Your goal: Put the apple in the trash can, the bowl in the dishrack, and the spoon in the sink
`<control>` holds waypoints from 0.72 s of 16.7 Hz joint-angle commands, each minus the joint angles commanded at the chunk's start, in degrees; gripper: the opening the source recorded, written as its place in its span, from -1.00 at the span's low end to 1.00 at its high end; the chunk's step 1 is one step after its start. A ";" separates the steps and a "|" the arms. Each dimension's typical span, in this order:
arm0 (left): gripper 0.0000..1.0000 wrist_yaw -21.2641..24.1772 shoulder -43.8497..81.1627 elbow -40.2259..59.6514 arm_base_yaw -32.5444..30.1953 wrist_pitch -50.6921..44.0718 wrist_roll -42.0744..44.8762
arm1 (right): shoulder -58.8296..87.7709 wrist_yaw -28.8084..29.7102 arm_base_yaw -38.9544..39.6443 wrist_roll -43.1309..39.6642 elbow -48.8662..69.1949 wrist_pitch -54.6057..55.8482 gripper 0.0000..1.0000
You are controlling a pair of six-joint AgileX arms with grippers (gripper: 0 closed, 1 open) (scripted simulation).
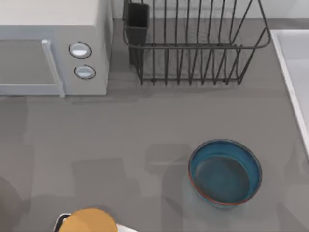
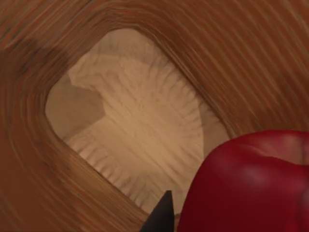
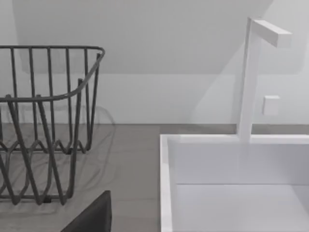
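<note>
**Apple over the trash can, bowl on the table**

Over the trash can, the left wrist view looks straight down into a wood-grained container with a paler, ribbed bottom. The apple sits close to the camera, glossy and red, beside one dark fingertip of the left gripper. Whether the fingers are clamped on the apple or spread off it, I cannot tell. The apple is round, so it has no long axis to speak of, and no stem is visible to show which way it points.

On the table, toward the near right, the bowl stands upright with its mouth facing up; its reddish rim shows along the near edge. It is round, with no long axis. It stands well apart from the dishrack, which is at the far side, right of centre, with its dark utensil cup at its left end. The rack's long axis runs left to right.

At the right edge of the table lies the sink, its pale rim running from far to near. The right wrist view shows the sink's basin just beside the rack, with a white faucet rising from its far rim. A dark part of the right gripper shows there; I cannot tell how its fingers stand.

At far left stands a white box with two round knobs. At the near left edge sits an orange-yellow round thing.
</note>
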 joint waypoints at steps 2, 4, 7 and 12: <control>0.36 0.00 0.00 0.00 0.00 0.00 0.00 | 0.00 0.00 0.00 0.00 0.00 0.00 1.00; 0.66 0.00 0.00 0.00 0.00 0.00 0.00 | 0.00 0.00 0.00 0.00 0.00 0.00 1.00; 1.00 0.00 0.00 0.00 0.00 0.00 0.00 | 0.00 0.00 0.00 0.00 0.00 0.00 1.00; 1.00 0.00 0.00 0.00 0.00 0.00 0.00 | 0.00 0.00 0.00 0.00 0.00 0.00 1.00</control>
